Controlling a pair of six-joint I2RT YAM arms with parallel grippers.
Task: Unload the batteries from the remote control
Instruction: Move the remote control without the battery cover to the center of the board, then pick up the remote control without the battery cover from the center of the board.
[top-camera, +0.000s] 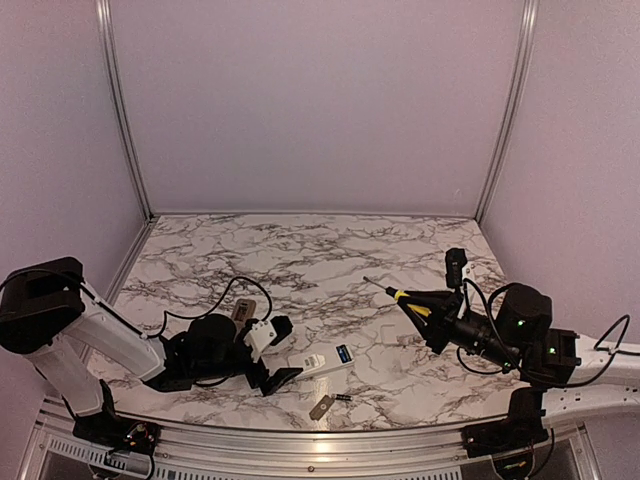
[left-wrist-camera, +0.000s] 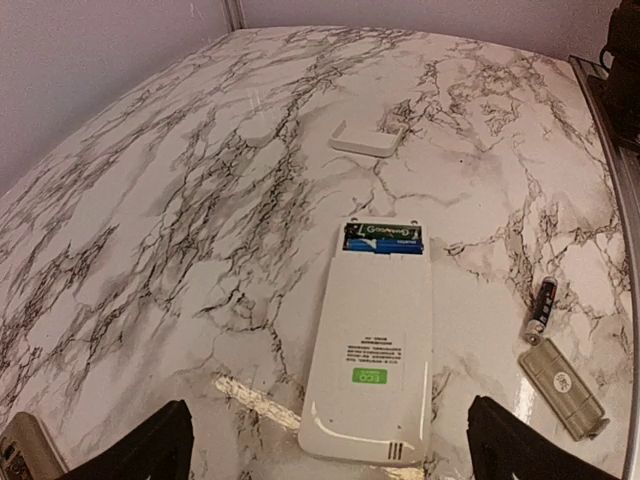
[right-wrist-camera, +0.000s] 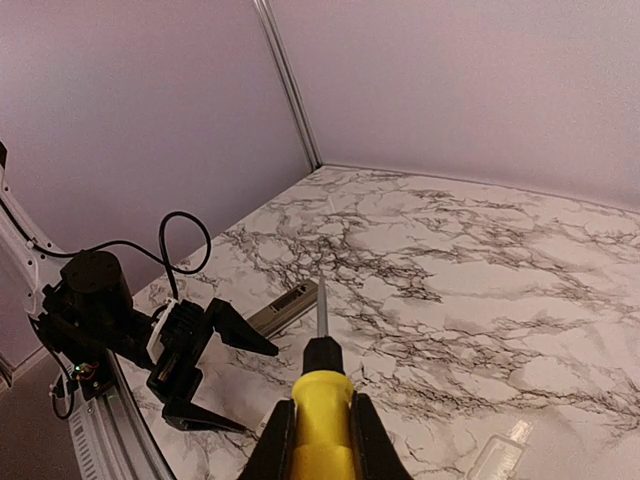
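A: Status, quick?

B: L gripper (left-wrist-camera: 330, 455) hovers over the white remote (left-wrist-camera: 375, 350), jaws wide apart. Remote's back-up on the desk (left-wrist-camera: 150, 200). In its open bay at the far end sits the blue battery (left-wrist-camera: 385, 242). One dark battery (left-wrist-camera: 541, 305) lies loose near the grey cover plate (left-wrist-camera: 562, 388).

A: Risks?

B: Cell's recessed, so the jaws may skate off or shove the remote, since nothing pins it. R gripper (right-wrist-camera: 320, 440) has its jaws clamped on the screwdriver (right-wrist-camera: 322, 395), so no bracing w/o dropping it. A bump could roll the loose cell.
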